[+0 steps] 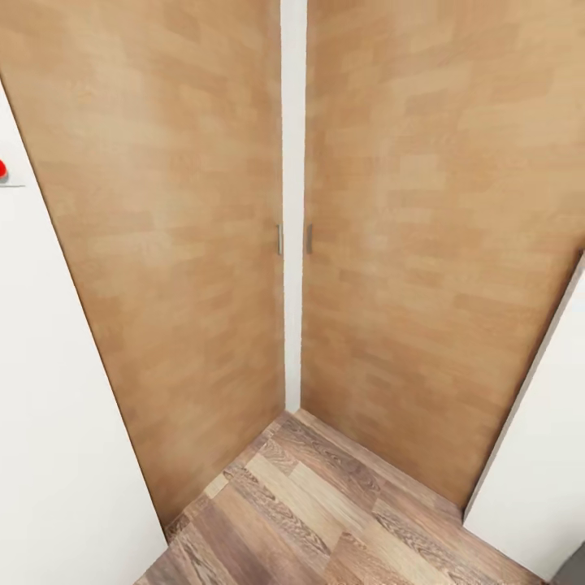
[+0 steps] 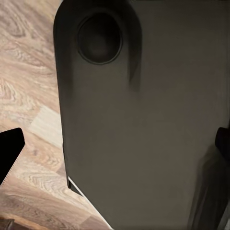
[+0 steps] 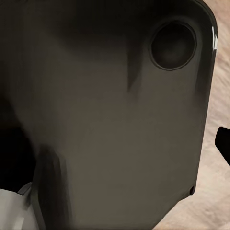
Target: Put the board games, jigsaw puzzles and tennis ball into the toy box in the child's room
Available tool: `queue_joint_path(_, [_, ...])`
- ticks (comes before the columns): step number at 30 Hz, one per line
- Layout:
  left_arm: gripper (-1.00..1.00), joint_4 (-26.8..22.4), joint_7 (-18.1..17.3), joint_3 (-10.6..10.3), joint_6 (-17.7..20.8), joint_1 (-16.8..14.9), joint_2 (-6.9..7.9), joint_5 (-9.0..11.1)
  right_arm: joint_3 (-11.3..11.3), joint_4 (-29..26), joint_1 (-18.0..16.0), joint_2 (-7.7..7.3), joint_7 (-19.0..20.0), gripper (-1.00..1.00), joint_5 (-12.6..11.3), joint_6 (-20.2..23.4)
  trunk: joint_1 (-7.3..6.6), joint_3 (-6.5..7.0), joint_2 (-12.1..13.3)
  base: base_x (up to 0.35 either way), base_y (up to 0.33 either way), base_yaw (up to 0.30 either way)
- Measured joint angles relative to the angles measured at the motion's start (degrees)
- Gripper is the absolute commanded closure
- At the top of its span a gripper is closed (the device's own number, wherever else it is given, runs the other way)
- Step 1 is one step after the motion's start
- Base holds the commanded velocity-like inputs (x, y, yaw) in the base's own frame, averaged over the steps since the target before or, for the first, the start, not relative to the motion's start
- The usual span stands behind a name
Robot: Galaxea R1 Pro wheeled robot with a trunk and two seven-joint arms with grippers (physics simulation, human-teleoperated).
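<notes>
Even, soft light and slightly smeared renders

In the head view the two wooden doors (image 1: 162, 244) and the plank floor (image 1: 325, 520) are bright and evenly lit, with no hard shadows or glare; the straight door edges splay outward toward the frame's sides, a wide-angle distortion, and the wood grain looks softened. In both wrist views a dark body panel (image 2: 143, 134) sits close, dim and blurred, with soft smudged shading; the floor beside it is brighter, its grain mildly blurred.
</notes>
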Motion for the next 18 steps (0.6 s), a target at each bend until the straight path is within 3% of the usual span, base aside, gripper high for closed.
queue_joint_path(8, [-1.0,-0.01,-0.04,-0.37,-0.92,-0.03,-0.18,-0.13,-0.02,0.0,0.0,0.13,-0.05,-1.0,-0.06,0.0,0.0,0.0,0.0,0.0,0.0,-0.277])
queue_joint_path(18, [-1.0,-0.02,-0.34,-0.43,-2.82,-0.03,0.02,-0.15,-0.06,0.0,0.0,0.12,-0.06,-1.0,-0.09,0.0,-2.19,1.79,4.0,0.0,0.0,-0.276])
